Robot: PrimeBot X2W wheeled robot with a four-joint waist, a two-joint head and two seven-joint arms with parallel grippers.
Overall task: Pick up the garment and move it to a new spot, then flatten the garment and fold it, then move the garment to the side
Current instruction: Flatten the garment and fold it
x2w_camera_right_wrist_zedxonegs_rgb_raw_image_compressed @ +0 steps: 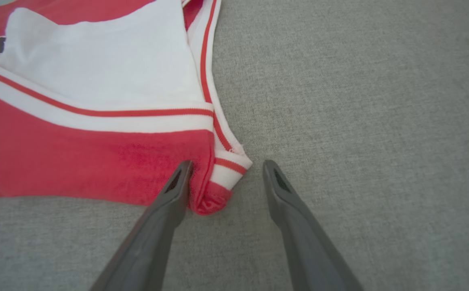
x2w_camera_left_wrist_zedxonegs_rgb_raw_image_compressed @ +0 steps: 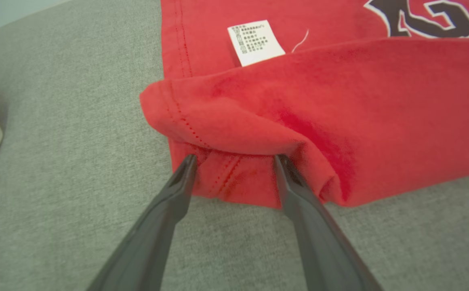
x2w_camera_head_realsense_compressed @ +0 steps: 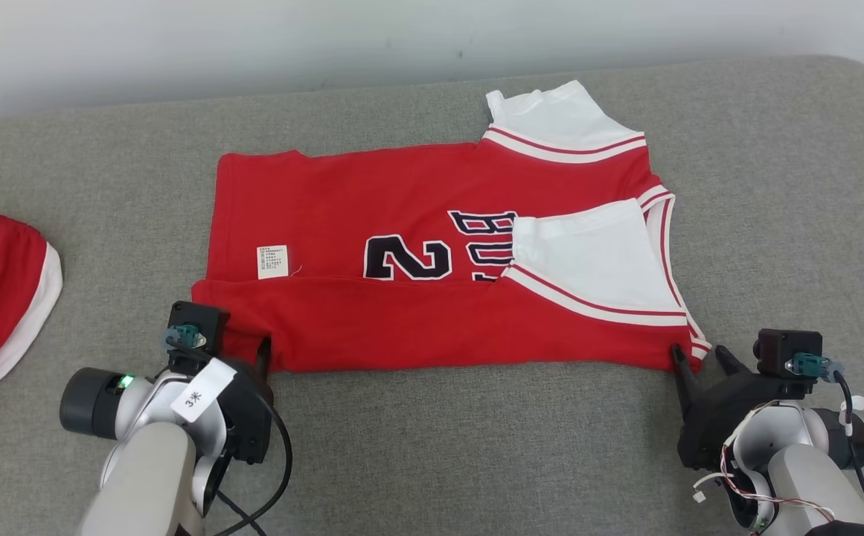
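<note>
Judging by its one lengthwise fold, the garment (x2w_camera_head_realsense_compressed: 372,208) is part-folded, the sideways move undone; left gripper (x2w_camera_left_wrist_zedxonegs_rgb_raw_image_compressed: 234,159) is held spread and right gripper (x2w_camera_right_wrist_zedxonegs_rgb_raw_image_compressed: 227,165) is closing.

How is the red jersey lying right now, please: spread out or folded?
Partly folded. The near edge of the jersey is turned over onto itself, hiding the bottom of the number; the label shows just beyond the fold.
</note>
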